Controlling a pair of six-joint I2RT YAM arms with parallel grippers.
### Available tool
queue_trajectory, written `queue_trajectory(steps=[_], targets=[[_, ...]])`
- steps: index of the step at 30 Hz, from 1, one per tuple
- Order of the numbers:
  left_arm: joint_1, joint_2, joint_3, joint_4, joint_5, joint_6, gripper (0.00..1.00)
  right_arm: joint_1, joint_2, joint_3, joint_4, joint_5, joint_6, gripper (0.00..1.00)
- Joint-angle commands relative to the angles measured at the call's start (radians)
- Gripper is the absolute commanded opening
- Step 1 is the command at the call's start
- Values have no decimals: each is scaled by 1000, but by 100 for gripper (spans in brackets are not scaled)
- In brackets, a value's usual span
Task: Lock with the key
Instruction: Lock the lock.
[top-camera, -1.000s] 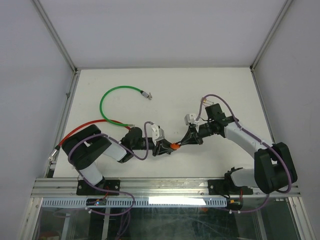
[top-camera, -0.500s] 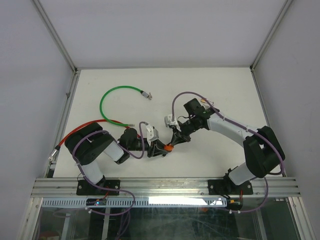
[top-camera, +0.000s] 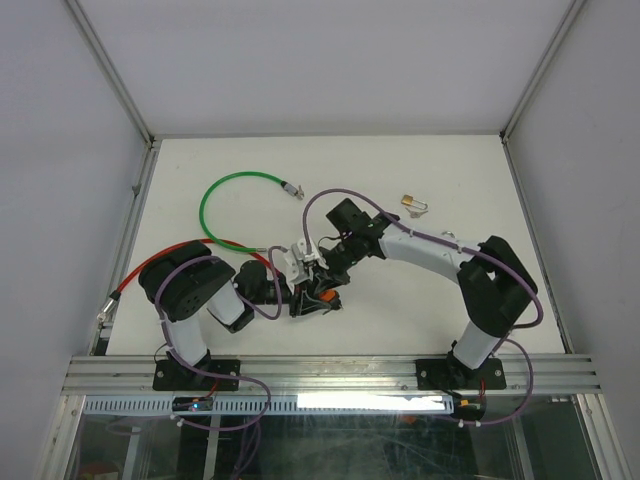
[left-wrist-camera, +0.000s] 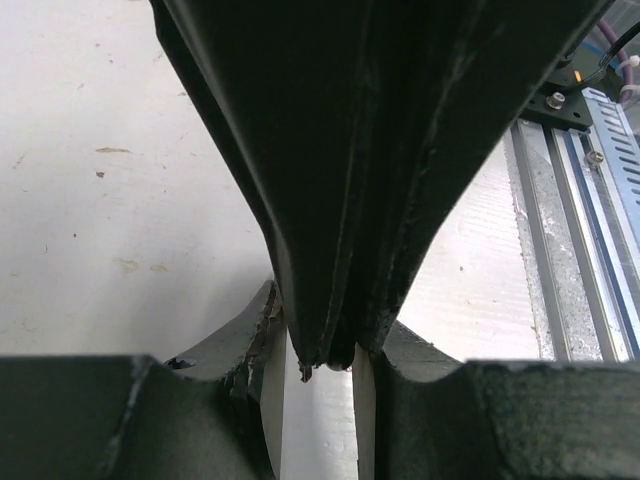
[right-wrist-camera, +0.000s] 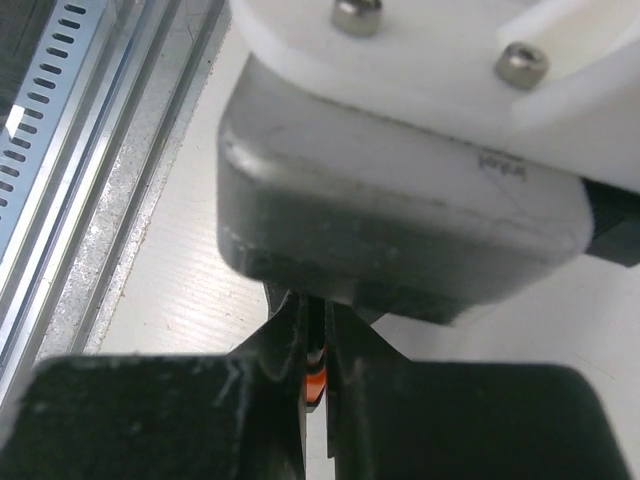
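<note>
Barely visible, an orange object (right-wrist-camera: 314, 385) sits in the left gripper, at the tips of the pinched right fingers (right-wrist-camera: 130, 420).

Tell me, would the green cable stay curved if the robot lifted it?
Probably not. The green cable lies in a loose loop on the table, so it likely droops. It looks thin, so probably light. Its plug end might dangle.

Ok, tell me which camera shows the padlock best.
The top external view: the padlock lies in the open on the table, beyond the right arm, with nothing covering it. Neither wrist view shows it; both are filled by close-up hardware and bare tabletop.
</note>
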Motion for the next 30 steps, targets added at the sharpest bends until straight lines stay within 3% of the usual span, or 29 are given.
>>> queue_trajectory(steps=[1,8,12,16,19,30], targets=[[46,-12,34,261,-91,-59,0,-4,16,-73,-210,-32,0,0],[46,-1,40,320,-71,-156,3,-250,-198,-123,-168,-180,25,0],[46,6,52,364,-56,-246,20,-360,-314,-181,-96,-268,71,0],[44,-18,35,399,-79,-305,45,-456,-382,-200,-67,-353,112,0],[45,-55,14,399,-114,-325,56,-527,-429,-223,-24,-422,164,0],[-3,-137,-9,400,-235,-477,59,-637,-511,-294,109,-544,288,0]])
